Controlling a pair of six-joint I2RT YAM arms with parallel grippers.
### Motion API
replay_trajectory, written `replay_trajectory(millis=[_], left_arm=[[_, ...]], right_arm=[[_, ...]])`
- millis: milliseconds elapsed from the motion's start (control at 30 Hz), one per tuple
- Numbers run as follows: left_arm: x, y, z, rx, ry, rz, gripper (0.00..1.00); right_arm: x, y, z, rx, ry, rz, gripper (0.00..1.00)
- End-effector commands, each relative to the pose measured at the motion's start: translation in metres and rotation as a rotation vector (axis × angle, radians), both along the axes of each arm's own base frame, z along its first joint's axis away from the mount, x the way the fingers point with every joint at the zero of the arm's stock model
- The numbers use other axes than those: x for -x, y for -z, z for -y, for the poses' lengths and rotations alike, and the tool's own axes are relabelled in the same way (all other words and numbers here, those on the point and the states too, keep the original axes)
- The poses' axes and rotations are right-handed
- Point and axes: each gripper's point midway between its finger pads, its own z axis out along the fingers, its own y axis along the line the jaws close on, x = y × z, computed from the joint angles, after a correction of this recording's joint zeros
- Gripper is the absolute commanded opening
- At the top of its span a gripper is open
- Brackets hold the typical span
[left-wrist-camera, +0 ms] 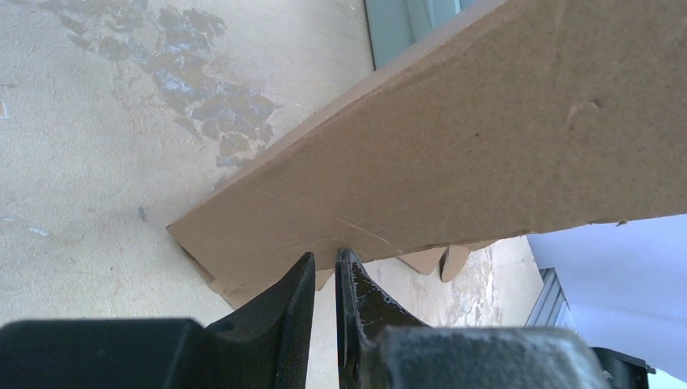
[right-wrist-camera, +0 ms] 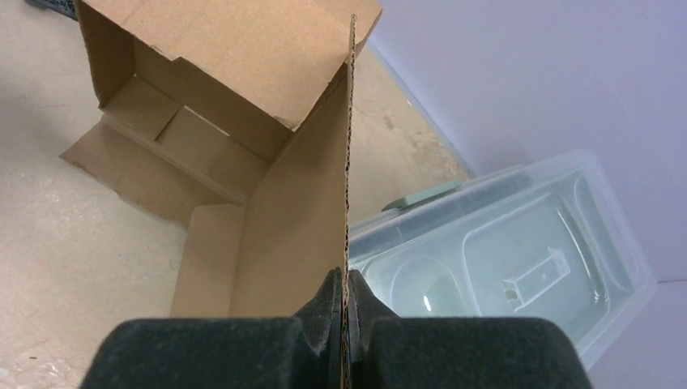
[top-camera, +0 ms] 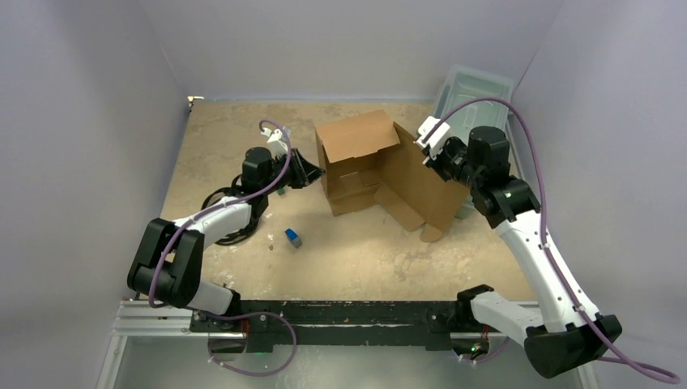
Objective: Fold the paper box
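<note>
Tabletop [top-camera: 364, 259] bears the paper box [top-camera: 364, 162], edge pinched by right fingers [right-wrist-camera: 326, 298].

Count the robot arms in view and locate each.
2: the left arm reaches the brown corrugated cardboard box from the left; the right arm pinches its right panel. None seems hidden.

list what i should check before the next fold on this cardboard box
1. Right hand clamped on the paper box panel edge: ok.
2. Left hand gripping the box's side wall: cannot tell; its tips meet the cardboard, with a narrow gap between them.
3. Front flaps raised: not ok, they lie on the table.
4. Clear bin free of the held panel: cannot tell, it sits close beside it.
5. Blue object away from the box: ok.
</note>
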Motion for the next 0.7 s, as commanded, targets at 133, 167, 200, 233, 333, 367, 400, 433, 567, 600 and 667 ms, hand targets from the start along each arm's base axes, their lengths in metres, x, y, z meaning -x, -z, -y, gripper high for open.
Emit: replay_trajectory(millis=[133,167,200,233,333,367,400,433,567,600,667], left_arm=[[-0.007,-0.021,0.000,-0.008,0.018,0.062,0.15],[-0.007,-0.021,0.000,-0.008,0.018,0.060,0.15],[-0.007,-0.019,-0.001,-0.010,0.018,0.055,0.15],[-0.006,-0.019,-0.001,-0.011,0.017,0.055,0.15],[-0.004,-0.022,-0.005,-0.011,0.009,0.054,0.15],[-0.003,-0.024,-0.007,-0.011,0.007,0.056,0.15],[-0.002,-0.025,-0.009,-0.011,0.001,0.057,0.15],[-0.001,-0.025,-0.011,-0.013,-0.002,0.056,0.16],[0.007,-0.027,-0.020,-0.031,-0.011,0.053,0.17],[0.008,-0.028,-0.022,-0.033,-0.011,0.054,0.17],[0.011,-0.031,-0.024,-0.037,-0.013,0.058,0.17]], right_arm=[[-0.007,-0.023,-0.011,0.080,-0.015,0.083,0.00],[-0.008,-0.022,-0.011,0.089,-0.008,0.083,0.00],[-0.010,-0.020,-0.012,0.100,0.000,0.084,0.00],[-0.011,-0.019,-0.012,0.109,0.011,0.087,0.00],[-0.015,-0.019,-0.008,0.120,0.047,0.101,0.00],[-0.017,-0.021,-0.006,0.122,0.061,0.109,0.00],[-0.017,-0.021,-0.005,0.126,0.071,0.111,0.00],[-0.018,-0.021,-0.003,0.126,0.080,0.115,0.00],[-0.019,-0.021,0.000,0.131,0.097,0.121,0.00],[-0.019,-0.020,0.000,0.135,0.099,0.120,0.00],[-0.020,-0.019,0.000,0.136,0.097,0.118,0.00]])
